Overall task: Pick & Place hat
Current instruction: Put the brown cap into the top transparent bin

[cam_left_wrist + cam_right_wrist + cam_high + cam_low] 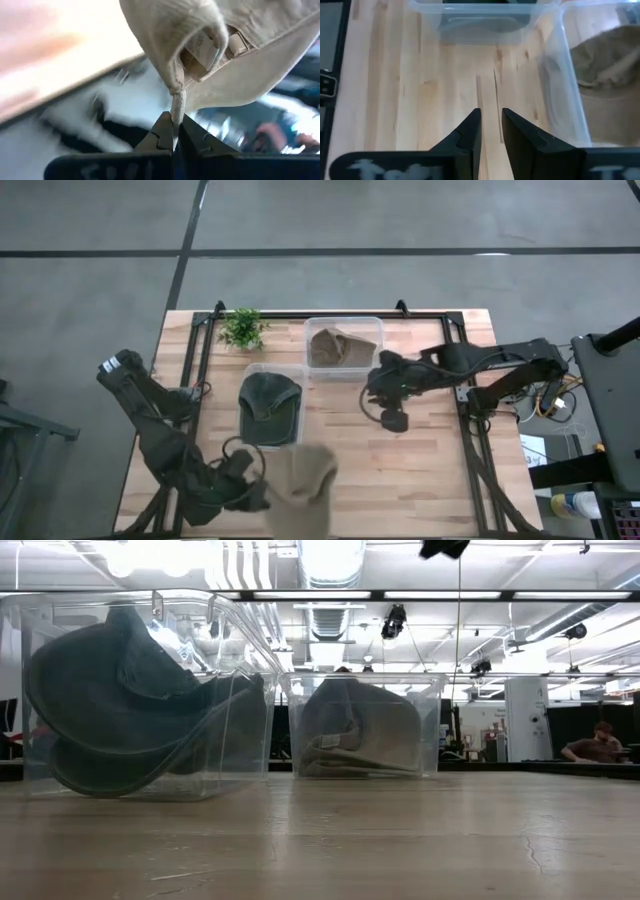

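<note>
A small green plant point(242, 328) stands at the far left of the wooden desk point(430, 470), beside two clear bins. The nearer bin point(271, 408) holds a dark green hat point(268, 402); the farther bin point(343, 348), touching its corner, holds a brown hat point(336, 348). Black frame rails run along the desk's far edge and sides.

The left claw point(262, 498) sits at the desk's near edge, in front of the nearer bin, pinched tight on a strap of the beige hat point(303, 485), which hangs out over that edge. The right claw point(395, 420) hovers above bare wood just right of the two bins, its fingers nearly together with only a narrow slot between them and nothing in it.

Only the left wrist view shows the grip itself: the strap end point(176, 107) clamped between the dark fingertips, the hat's inside point(210, 50) and label above. The right wrist view shows the walls of both bins ahead of its fingers. The low view shows the two bins and their hats from the side, with a person point(600, 745) seated far back in the room; the tip of the right claw shows at the top edge, but neither the left claw nor the beige hat appears there.

The background in the left wrist view is too blurred to make out.
</note>
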Controlling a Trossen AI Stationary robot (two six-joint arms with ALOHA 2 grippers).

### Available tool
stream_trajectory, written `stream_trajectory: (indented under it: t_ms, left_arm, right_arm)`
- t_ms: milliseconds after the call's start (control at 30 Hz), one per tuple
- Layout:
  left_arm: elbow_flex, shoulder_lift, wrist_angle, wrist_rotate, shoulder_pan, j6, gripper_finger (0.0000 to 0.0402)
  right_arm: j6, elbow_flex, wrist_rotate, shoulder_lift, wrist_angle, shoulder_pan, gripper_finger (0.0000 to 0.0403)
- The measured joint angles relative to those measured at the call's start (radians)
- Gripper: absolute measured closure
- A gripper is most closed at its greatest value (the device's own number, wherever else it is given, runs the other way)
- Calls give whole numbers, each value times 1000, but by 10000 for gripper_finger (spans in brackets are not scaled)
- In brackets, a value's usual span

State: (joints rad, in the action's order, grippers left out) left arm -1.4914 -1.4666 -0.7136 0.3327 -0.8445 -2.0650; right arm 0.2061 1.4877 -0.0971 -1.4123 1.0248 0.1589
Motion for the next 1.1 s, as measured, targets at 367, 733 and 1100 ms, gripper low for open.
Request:
stream_trajectory:
  t_ms: [367, 733, 1100]
  left_arm:
    - [-79, 0, -29, 482, 95, 145, 397]
    - [-76, 19, -26, 756, 283, 363, 397]
    - [-79, 80, 242, 785, 427, 1052, 397]
  right_arm:
    - [22, 70, -63, 192, 31, 0, 344]
    - [43, 71, -188, 307, -222, 0, 344]
    - [-49, 79, -303, 199, -359, 0, 238]
